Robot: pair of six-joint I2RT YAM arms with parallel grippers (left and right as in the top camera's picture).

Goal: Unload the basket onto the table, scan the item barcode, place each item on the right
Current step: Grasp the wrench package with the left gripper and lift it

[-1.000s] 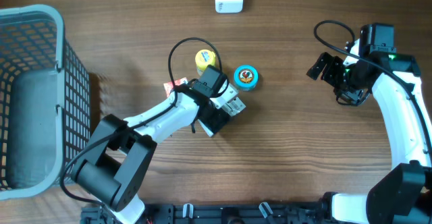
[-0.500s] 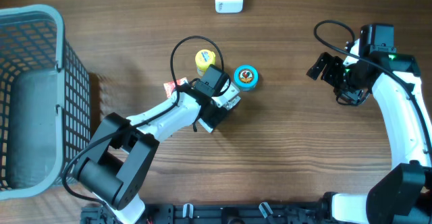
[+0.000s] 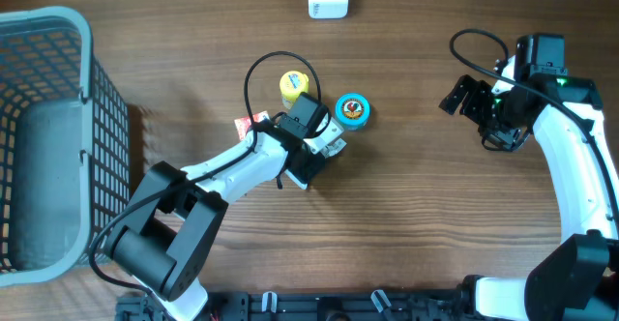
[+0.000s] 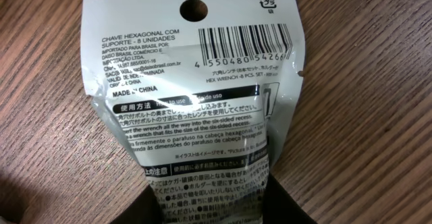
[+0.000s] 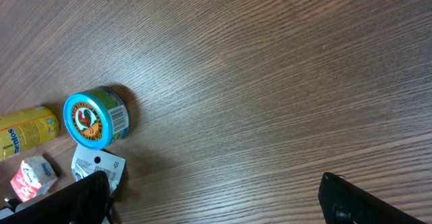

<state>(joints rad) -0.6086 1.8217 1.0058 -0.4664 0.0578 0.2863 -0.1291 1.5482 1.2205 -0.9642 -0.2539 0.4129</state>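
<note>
A hex wrench packet (image 4: 196,116) lies flat on the wooden surface (image 4: 364,116), its pale grey printed back facing up. A round hang hole (image 4: 194,9) is punched near its top edge. Just below and to the right sits the barcode (image 4: 243,43), fully exposed, with its digits underneath and the line "HEX WRENCH-8 PCS. SET". Left of it the print reads "CHAVE HEXAGONAL COM SUPORTE - 8 UNIDADES", with "MADE IN CHINA" lower down and Japanese instructions beneath. The film is glossy and slightly creased. At the bottom the left claw (image 4: 206,183) has the packet's lower end between its dark fingers (image 4: 290,210), each lying against a side edge.
</note>
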